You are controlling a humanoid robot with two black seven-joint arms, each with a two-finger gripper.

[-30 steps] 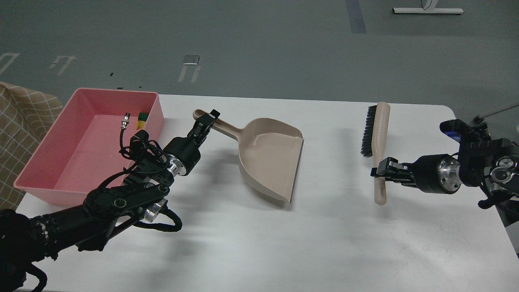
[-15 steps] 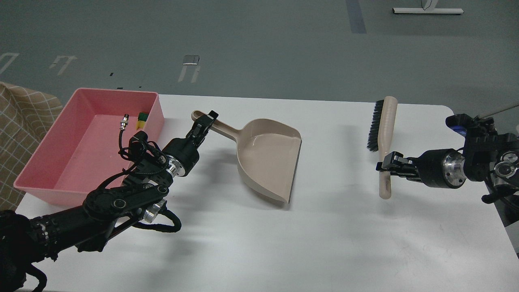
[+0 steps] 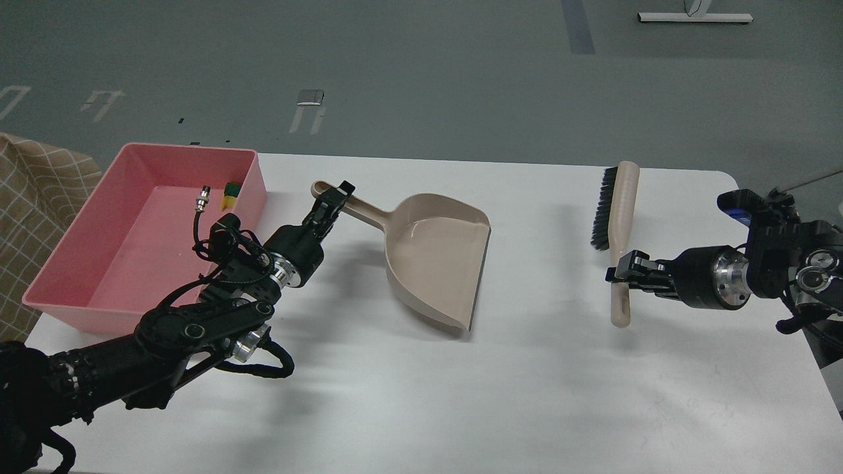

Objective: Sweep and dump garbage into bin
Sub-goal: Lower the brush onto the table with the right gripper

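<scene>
The pink bin (image 3: 72,250) stands at the table's left end. The yellow sponge with its green layer (image 3: 230,194) lies inside it near the far right corner. The bread slice is out of view. My left gripper (image 3: 334,197) is shut on the handle of the beige dustpan (image 3: 435,253), whose pan is empty and rests on the table at the middle. My right gripper (image 3: 621,274) is shut on the handle of the beige brush (image 3: 614,224), which has black bristles facing left and is held over the table's right side.
The white table (image 3: 461,388) has its right edge and rounded corner close to my right arm. A checked tan cloth (image 3: 33,197) lies left of the bin. My left arm's cables hang over the bin's near right rim.
My right gripper has shifted the brush a little, up and right, then back left and down. The dustpan has slid slightly left. The left arm has barely moved.
</scene>
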